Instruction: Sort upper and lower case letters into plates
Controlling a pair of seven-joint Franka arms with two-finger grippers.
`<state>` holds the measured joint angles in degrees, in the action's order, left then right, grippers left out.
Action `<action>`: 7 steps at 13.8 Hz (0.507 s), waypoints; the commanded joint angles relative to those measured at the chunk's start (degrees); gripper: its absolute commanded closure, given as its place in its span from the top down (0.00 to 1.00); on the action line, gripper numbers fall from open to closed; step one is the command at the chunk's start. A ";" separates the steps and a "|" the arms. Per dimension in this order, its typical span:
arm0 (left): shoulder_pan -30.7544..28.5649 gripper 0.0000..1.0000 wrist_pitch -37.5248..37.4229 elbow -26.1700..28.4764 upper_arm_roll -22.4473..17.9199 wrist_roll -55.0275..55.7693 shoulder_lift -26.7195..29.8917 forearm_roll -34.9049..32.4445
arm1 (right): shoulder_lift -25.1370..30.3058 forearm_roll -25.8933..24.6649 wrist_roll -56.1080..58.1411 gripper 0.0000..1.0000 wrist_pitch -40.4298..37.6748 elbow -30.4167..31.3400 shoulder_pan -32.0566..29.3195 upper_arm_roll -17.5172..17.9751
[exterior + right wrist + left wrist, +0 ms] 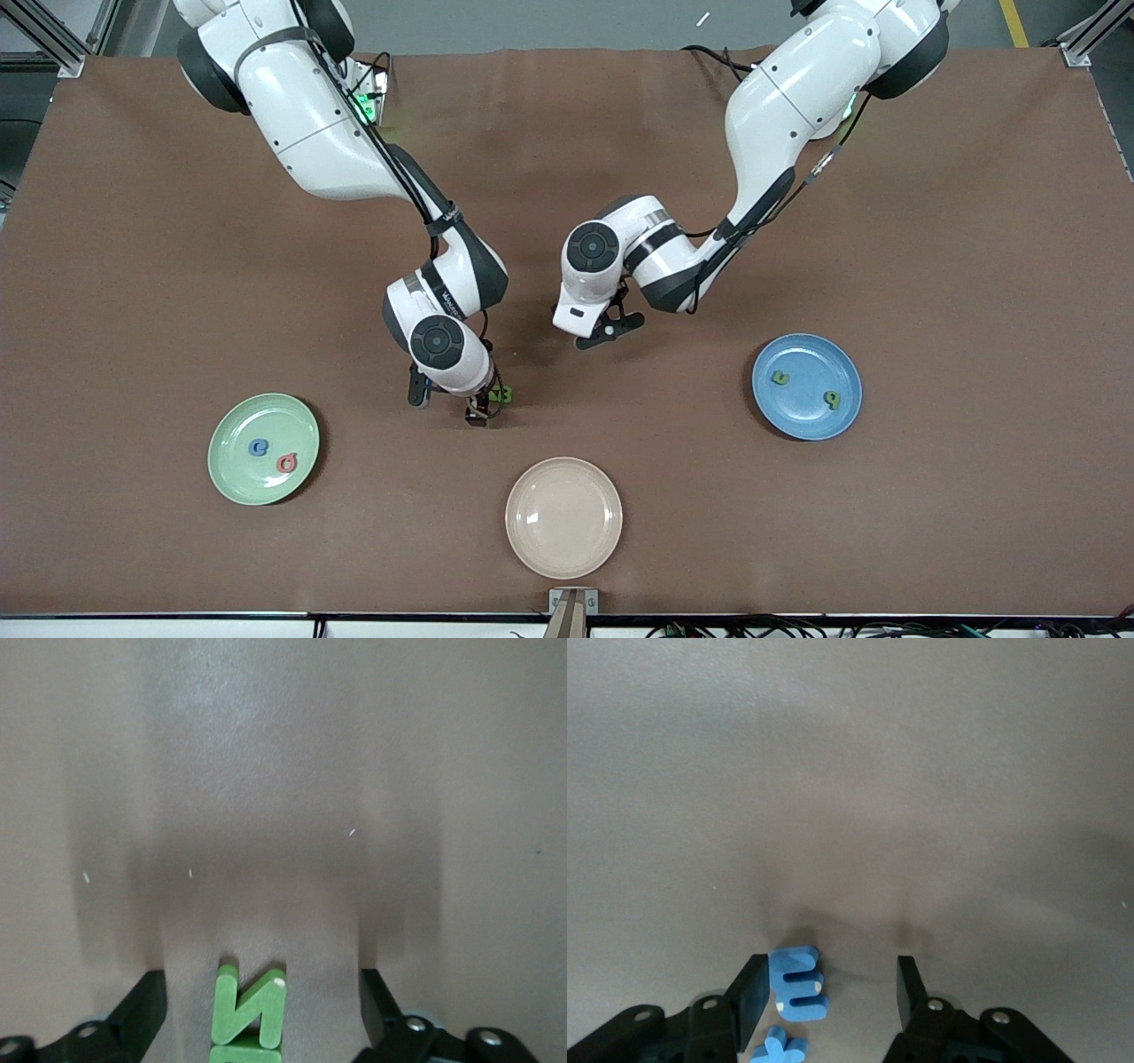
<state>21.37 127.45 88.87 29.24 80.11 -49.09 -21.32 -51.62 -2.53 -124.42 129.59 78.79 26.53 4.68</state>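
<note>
My left gripper (pixel 831 973) is low over the table's middle (pixel 607 330) and open. A blue letter E (pixel 799 984) lies between its fingers, against one finger (pixel 751 997) and apart from the other. A second blue letter (pixel 780 1049) lies beside the E. My right gripper (pixel 261 981) is open around a green letter N (pixel 250 1010), with another green letter (pixel 244 1054) touching it. In the front view this gripper (pixel 447 403) is down at the table and a green letter (pixel 501 395) shows beside it. The pale green plate (pixel 232 424) holds a blue letter (pixel 258 447) and a red letter (pixel 286 462). The blue plate (pixel 808 420) holds two green letters (pixel 780 377) (pixel 831 399).
A cream plate (pixel 563 517) lies nearest the front camera, between the two coloured plates, with nothing on it. The brown table mat (pixel 957 266) covers the whole work area. A small bracket (pixel 572 602) sits at the table's front edge.
</note>
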 commanded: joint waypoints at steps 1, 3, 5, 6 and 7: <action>0.34 0.66 -0.71 0.34 -0.24 2.86 0.40 0.23 | -0.15 -2.04 -2.84 0.75 1.19 0.31 1.32 -0.55; 0.42 0.66 -1.24 1.04 -0.24 3.13 0.57 0.23 | -0.15 -2.48 -2.93 0.61 1.45 0.31 1.41 -0.55; 0.43 0.65 -1.24 1.39 -0.32 3.13 0.40 0.23 | -0.15 -3.44 -2.85 0.45 1.54 0.31 1.41 -0.55; 0.43 0.61 -1.24 1.39 -0.24 3.13 0.40 0.23 | -0.15 -3.53 -2.85 0.38 1.54 0.23 1.41 -0.55; 0.34 0.58 -1.24 1.39 -0.24 3.13 0.40 0.23 | -0.15 -3.97 -2.85 0.32 1.63 0.31 1.24 -0.55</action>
<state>21.51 126.75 89.97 29.24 82.31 -49.16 -21.32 -51.37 -4.88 -125.71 130.29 78.39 27.35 4.61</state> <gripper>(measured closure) 0.370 0.542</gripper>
